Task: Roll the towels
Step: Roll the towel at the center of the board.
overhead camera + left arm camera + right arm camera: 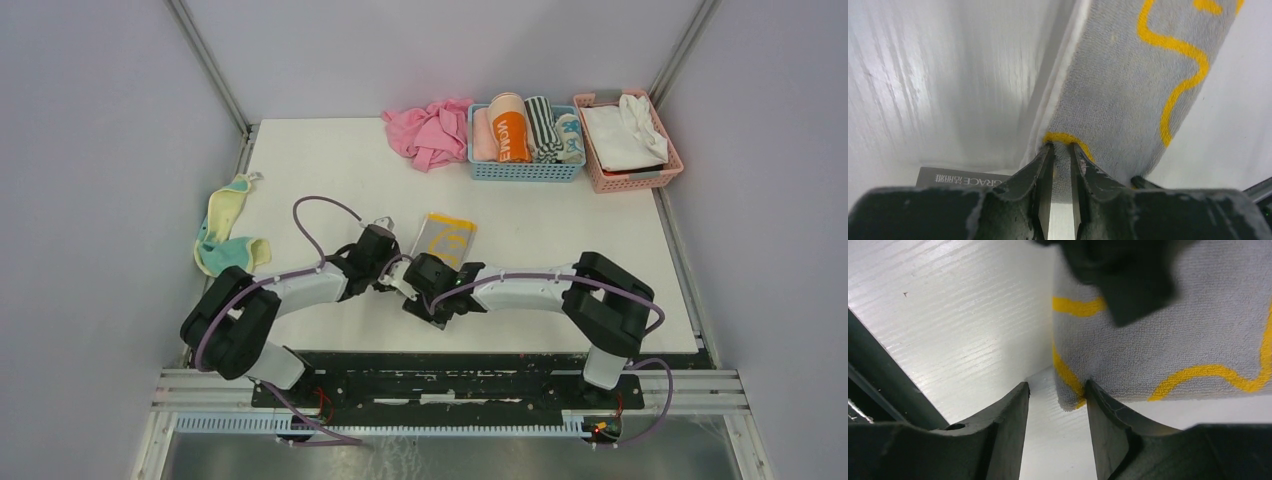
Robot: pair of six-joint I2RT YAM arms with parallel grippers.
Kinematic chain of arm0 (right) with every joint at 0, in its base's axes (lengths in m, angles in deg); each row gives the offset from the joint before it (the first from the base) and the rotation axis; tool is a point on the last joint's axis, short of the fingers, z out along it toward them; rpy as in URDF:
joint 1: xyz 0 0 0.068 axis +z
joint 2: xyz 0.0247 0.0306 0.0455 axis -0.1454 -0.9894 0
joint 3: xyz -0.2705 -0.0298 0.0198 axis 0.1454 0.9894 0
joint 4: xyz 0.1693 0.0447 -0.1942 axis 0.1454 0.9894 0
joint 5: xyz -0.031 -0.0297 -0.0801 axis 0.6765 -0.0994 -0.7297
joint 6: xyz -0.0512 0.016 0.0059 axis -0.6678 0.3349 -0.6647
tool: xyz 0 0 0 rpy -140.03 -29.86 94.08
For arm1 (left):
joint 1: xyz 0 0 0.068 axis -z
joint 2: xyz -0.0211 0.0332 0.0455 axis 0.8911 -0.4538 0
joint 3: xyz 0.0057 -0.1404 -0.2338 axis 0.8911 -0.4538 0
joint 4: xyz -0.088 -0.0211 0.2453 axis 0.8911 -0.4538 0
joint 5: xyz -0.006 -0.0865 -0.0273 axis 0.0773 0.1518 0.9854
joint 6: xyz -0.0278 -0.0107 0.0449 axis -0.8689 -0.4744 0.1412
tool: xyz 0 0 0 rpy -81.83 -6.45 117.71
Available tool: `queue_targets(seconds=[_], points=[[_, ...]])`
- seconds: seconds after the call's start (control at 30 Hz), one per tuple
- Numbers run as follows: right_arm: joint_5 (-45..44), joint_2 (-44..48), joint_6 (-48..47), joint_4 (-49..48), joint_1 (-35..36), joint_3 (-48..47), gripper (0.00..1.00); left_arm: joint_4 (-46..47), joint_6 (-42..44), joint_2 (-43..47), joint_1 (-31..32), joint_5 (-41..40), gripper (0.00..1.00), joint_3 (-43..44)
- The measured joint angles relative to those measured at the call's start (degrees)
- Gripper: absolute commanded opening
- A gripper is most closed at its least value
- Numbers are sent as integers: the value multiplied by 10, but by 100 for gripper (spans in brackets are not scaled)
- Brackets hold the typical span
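Top external view: the grey towel [447,238] with yellow marks lies near the middle of the worktop [330,170], a bit closer to the near edge. Both arms reach in to its near side.

In the left wrist view, the left hand [1061,152] is pinching the edge of the grey towel, right at a yellow line. Its two fingers are almost together, with cloth between them.

In the right wrist view, the right hand [1057,387] is spread. A towel corner touches the inside of one finger, but nothing is gripped.

The pale yellow and teal towel [228,235] hangs over the left edge. A pink cloth [432,132] sits crumpled at the far edge. Beside it, toward the far right corner, are a blue basket [525,170] of rolled towels and a pink basket [640,180].
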Motion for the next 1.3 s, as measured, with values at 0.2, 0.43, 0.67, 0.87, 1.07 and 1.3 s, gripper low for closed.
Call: queue_targets(seconds=[0.2, 0.43, 0.67, 0.87, 1.07, 1.3], points=[[-56, -22, -5, 20, 30, -28, 27, 20, -1, -26, -22, -9, 32, 17], [-75, -43, -8, 9, 34, -49, 2, 2, -3, 30, -53, -14, 50, -7], [24, -36, 35, -44, 6, -42, 1, -53, -32, 188, -129, -11, 68, -71], [154, 0, 115, -100, -73, 22, 1, -83, -70, 313, -143, -9, 73, -98], [270, 15, 226, -217, -138, 94, 1, -86, -126, 370, -144, 11, 75, -149], [374, 2, 375, -367, -191, 151, 1, -51, -169, 334, -144, 43, 72, -169]])
